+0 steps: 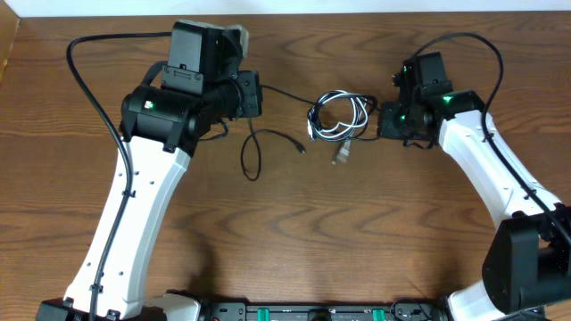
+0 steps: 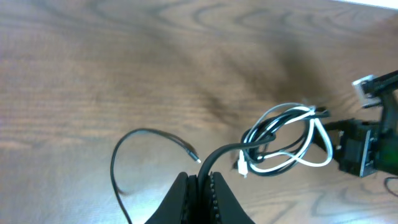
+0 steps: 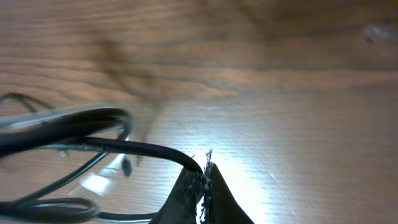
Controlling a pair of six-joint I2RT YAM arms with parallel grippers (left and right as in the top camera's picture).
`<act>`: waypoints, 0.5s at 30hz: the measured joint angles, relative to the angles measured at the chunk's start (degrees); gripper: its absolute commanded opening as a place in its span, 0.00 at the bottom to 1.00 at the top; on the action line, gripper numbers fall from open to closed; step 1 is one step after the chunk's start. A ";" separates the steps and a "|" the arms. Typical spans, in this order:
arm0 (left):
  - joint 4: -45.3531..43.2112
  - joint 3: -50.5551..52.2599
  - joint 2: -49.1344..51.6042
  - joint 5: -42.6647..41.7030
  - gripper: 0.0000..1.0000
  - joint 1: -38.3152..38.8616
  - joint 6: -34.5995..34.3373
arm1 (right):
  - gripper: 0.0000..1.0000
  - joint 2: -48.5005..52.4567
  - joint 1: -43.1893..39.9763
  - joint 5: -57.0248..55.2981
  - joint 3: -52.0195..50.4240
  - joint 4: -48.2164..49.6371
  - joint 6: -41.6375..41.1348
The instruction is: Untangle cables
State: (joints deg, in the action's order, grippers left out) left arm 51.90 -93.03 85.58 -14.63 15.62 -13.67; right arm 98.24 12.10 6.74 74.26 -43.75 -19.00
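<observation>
1. Your table was smooth, brown, wood-grained.
2. Both white arms leaned inward, the left gripper raised higher than the right.
3. The thin black cable and white cable lay coiled together, at 3 o'clock from your left gripper.
4. The left gripper's jaws were pinched closed on the black cable; your right gripper clamped it too.
</observation>
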 measured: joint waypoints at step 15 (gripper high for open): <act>7.17 0.00 0.59 5.97 0.07 -7.45 1.70 | 0.01 -0.15 -3.15 -2.32 0.07 -3.85 -0.09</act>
State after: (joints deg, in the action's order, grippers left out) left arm 59.07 -93.03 86.17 -8.67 8.16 -11.97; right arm 98.08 8.95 4.43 74.32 -47.59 -19.09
